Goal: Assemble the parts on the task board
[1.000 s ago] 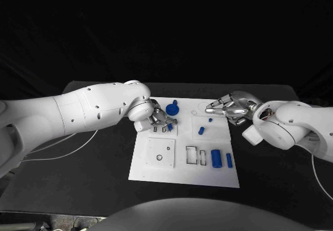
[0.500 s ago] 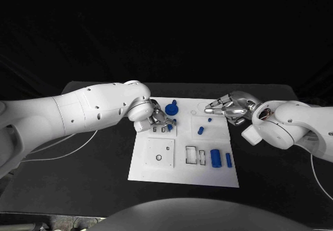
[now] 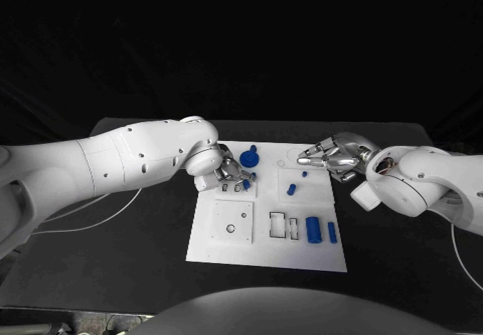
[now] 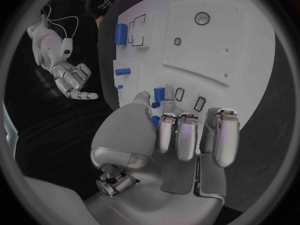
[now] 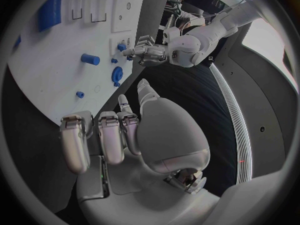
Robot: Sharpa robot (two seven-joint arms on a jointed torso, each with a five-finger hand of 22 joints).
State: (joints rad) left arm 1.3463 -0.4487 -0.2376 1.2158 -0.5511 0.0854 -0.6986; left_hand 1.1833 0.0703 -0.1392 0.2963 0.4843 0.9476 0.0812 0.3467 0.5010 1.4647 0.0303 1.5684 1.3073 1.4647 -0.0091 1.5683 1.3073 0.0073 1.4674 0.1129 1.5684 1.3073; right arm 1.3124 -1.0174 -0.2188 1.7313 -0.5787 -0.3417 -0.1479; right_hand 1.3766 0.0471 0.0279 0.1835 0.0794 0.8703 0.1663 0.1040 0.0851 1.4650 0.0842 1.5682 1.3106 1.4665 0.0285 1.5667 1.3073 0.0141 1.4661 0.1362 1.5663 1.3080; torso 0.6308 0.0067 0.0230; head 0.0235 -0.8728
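Task board lying flat mid-table, white, long side running away from the robot.

Left hand hovering low over the board's far left part, pinching a small blue part between thumb and a fingertip, just beside two small slots; remaining fingers curling down side by side.

Right hand hanging at the board's far right edge, fingers bent inward, holding nothing; wrist view showing them together over the dark table beside the board.

Blue round knob standing at the far edge between the hands. Small blue peg standing mid-board. Two blue cylinders lying side by side near the right edge, next to two rectangular slots.
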